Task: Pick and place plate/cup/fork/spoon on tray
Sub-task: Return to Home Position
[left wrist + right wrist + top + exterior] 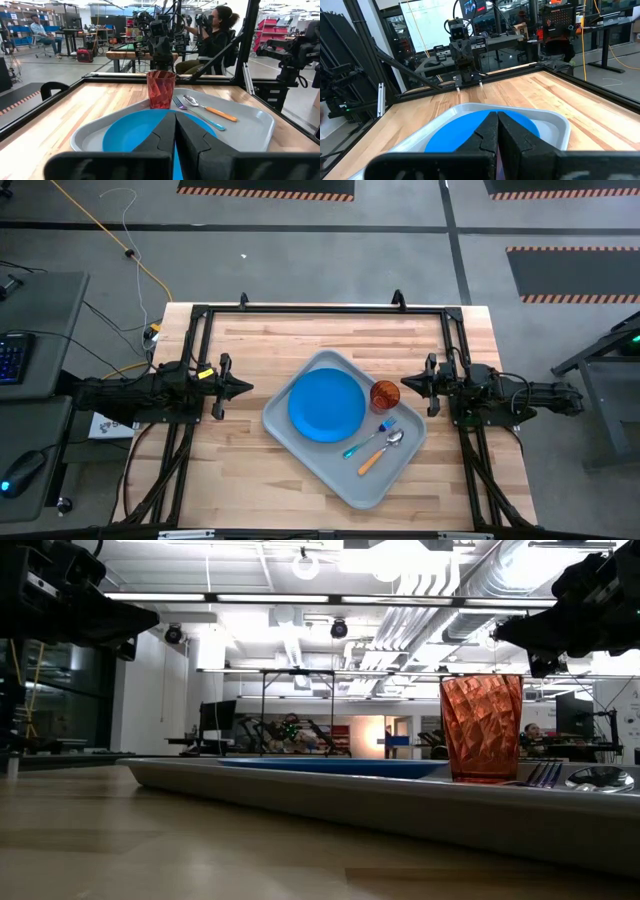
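Observation:
The pale grey tray (345, 480) lies slantwise on the wooden table's middle. On it rest the blue plate (326, 405), flat, the red-orange cup (385, 394) upright at the tray's far right, and the teal-handled fork (368, 438) beside the orange-handled spoon (381, 451). My left gripper (247, 388) hovers shut at the table's left, pointing level toward the tray. My right gripper (404, 384) hovers shut at the right, just beyond the cup. Neither touches anything. The left wrist view shows the cup (160, 89), fork (200, 114) and spoon (210, 109).
A black frame (320, 310) runs along the table's far edge and down both sides behind the arms. Bare wood lies at the near left (240, 480) and along the far side. A person (215, 35) sits beyond the table's right side.

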